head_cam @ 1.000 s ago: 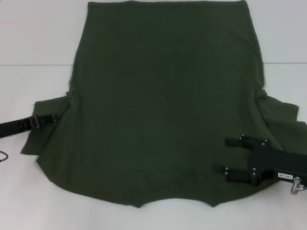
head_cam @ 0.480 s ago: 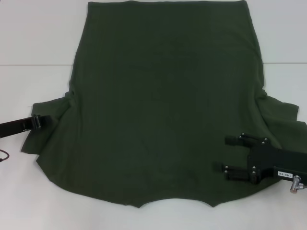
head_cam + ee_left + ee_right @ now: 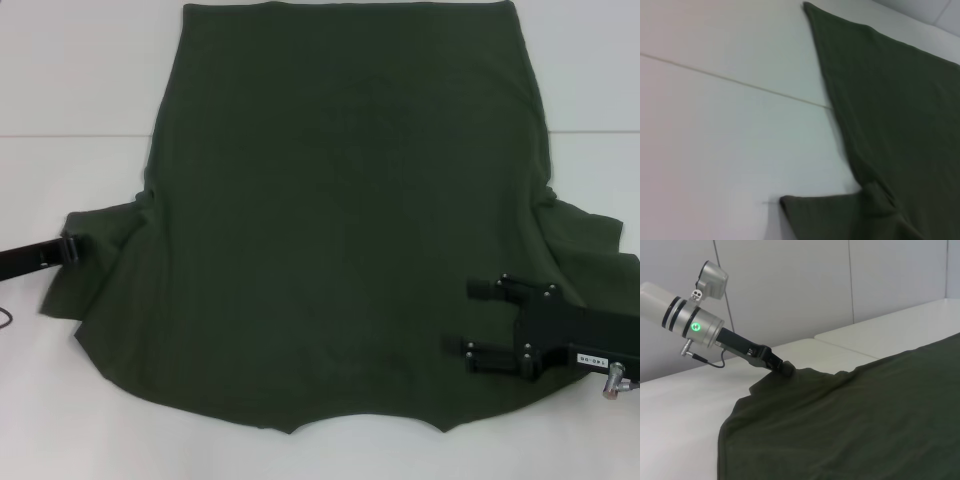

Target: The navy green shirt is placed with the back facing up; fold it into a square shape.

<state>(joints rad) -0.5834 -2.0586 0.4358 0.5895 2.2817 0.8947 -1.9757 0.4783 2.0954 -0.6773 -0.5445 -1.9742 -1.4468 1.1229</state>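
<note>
A: Right gripper (image 3: 478, 322)?

B: Over the shirt's near right part, fingers spread wide apart, pointing toward the middle of the cloth. Nothing btwn them. Can't tell if the tips touch the fabric or sit just above it.

A: Left gripper (image 3: 72, 248)?

B: At the left sleeve, tip right at the sleeve's edge. In the right wrist view (image 3: 785, 369) its dark tip meets the cloth where the fabric bunches up a bit. The fingers are nearly closed, and it has hold of the sleeve. Arm runs off the left side of the head view; silver wrist w/ a green light seen from the right wrist cam.

A: And the navy green shirt (image 3: 340, 220)?

B: Spread flat on the white table (image 3: 80, 90), plain side up, no print seen. Hem at the far side, neck cutout at the near edge, closest to the robot. Both sleeves fan out, left sleeve (image 3: 95, 250) and right sleeve (image 3: 590, 240), w/ small puckers where they join the body. Left wrist view (image 3: 890, 110) shows the shirt's side edge running straight, then the sleeve sticking out, lying flat on the table.

A: Anything else?

B: A thin seam line (image 3: 70, 135) crosses the table, passing under the shirt.
</note>
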